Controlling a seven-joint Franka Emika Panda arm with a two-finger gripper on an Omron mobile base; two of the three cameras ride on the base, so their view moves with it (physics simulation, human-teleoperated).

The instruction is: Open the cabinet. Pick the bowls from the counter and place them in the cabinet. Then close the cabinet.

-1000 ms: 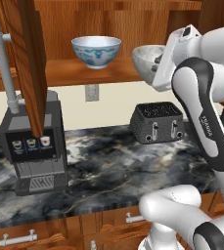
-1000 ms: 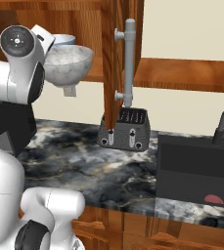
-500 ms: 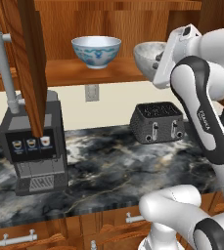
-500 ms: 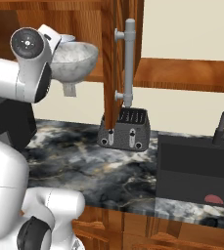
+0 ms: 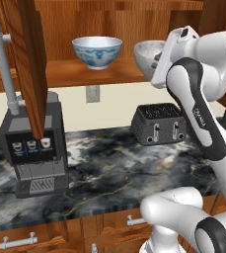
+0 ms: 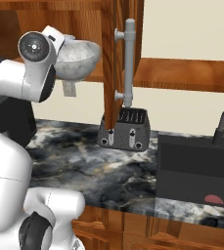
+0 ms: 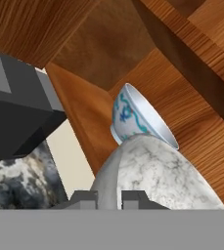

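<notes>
- My fingers are clamped on the rim of the speckled grey-white bowl; in the hand view one tip sits on each side of its thin wall.
- I hold that bowl up at the level of the cabinet shelf, at the open front of the cabinet, well above the desk. From the left base view it shows just left of my white hand, and from the right base view it juts out past my wrist toward the open door.
- The white bowl with blue pattern stands upright on the shelf inside the cabinet, to the left of the one I carry. In the hand view it lies just beyond the speckled bowl; I cannot tell whether the two touch.
- Both cabinet doors stand open. The left door is seen edge-on with its grey bar handle beside it; the right door hangs likewise, with its own grey handle.
- On the desk below, a dark toaster sits under my arm, and a coffee machine stands at the left, partly behind the left door's lower edge.
- Further right along the desk is a dark sink with a black tap.
- Drawers with horizontal grey handles run under the desk edge.
</notes>
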